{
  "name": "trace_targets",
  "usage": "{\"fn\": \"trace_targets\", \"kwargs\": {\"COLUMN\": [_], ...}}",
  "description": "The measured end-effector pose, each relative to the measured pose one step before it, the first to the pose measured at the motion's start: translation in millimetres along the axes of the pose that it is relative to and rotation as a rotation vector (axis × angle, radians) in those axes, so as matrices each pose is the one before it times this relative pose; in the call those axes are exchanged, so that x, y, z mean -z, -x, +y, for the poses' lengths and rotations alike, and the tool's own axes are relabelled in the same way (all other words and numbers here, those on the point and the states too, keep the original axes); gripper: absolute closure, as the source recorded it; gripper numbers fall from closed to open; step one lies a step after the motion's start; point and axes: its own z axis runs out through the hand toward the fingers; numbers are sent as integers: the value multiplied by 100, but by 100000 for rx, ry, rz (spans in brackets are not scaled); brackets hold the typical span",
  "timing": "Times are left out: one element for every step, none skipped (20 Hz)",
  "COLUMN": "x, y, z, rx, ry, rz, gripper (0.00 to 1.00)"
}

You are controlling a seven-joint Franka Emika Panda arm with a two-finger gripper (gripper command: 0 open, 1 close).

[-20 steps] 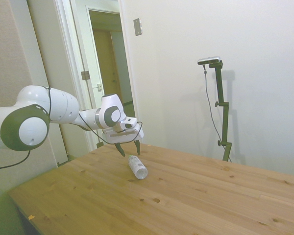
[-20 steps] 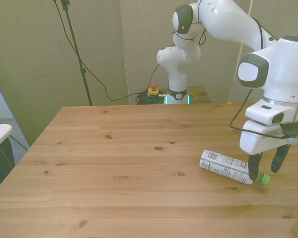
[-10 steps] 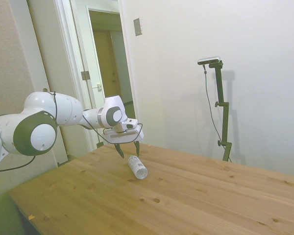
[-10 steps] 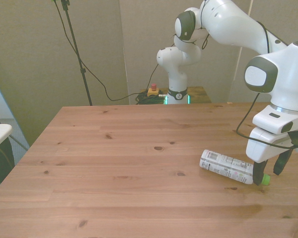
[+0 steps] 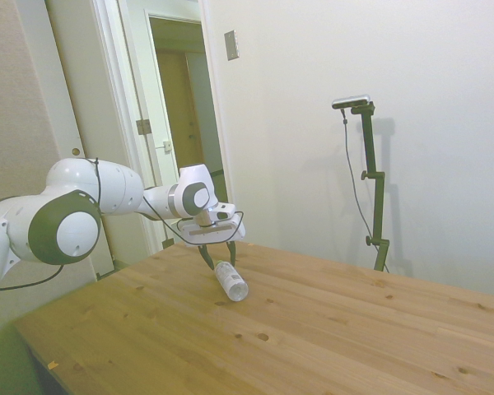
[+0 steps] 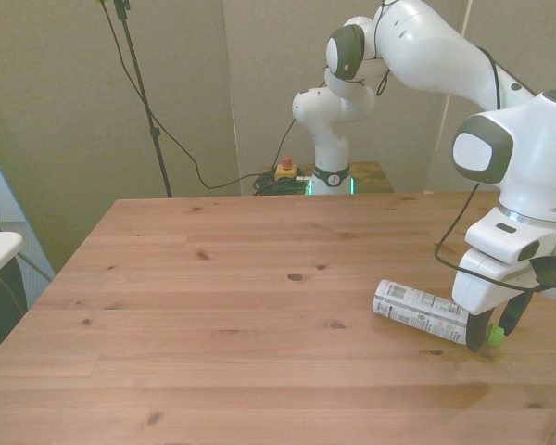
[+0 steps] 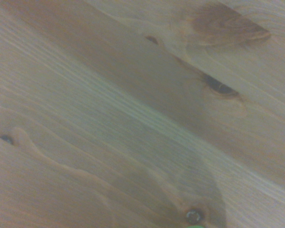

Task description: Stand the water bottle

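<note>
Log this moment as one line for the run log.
phase: reaching for grasp | water bottle: lying on its side on table | gripper: open, fingers straddling the green-cap end | bottle not yet upright

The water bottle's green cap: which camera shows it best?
The front view. There the water bottle lies on its side on the table, and its green cap shows between the open fingers. The side view hides the cap behind the gripper. The wrist view shows only a green sliver.

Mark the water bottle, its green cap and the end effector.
water bottle (image 6: 417, 311): front view, on the white label.
green cap (image 6: 496, 336): front view, on the cap's side.
end effector (image 6: 489, 333): front view, midway between the fingertips.
</note>
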Motion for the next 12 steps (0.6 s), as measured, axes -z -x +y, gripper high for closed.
{"fn": "trace_targets", "kwargs": {"x": [-23,-4,-5,-13,-35,-55,-48,-26,11,58,26,19], "y": [8,7,1,-5,-10,-29,-47,-54,-76,-130,-119,-130], "z": [-3,-1,9,27,48,92,124,120,100,103,81,102], "rx": [116,181,213,197,-30,-157,-121,-181,-240,-293,-298,-357], "ry": [-40,-112,-166,-138,-194,-150,89,137,129,101,24,86], "rz": [-100,-126,-157,-186,-302,-348,-299,-295,-264,-135,-113,-232], "gripper": [100,100,100,100,100,100,100,100,100,100,100,100]}}
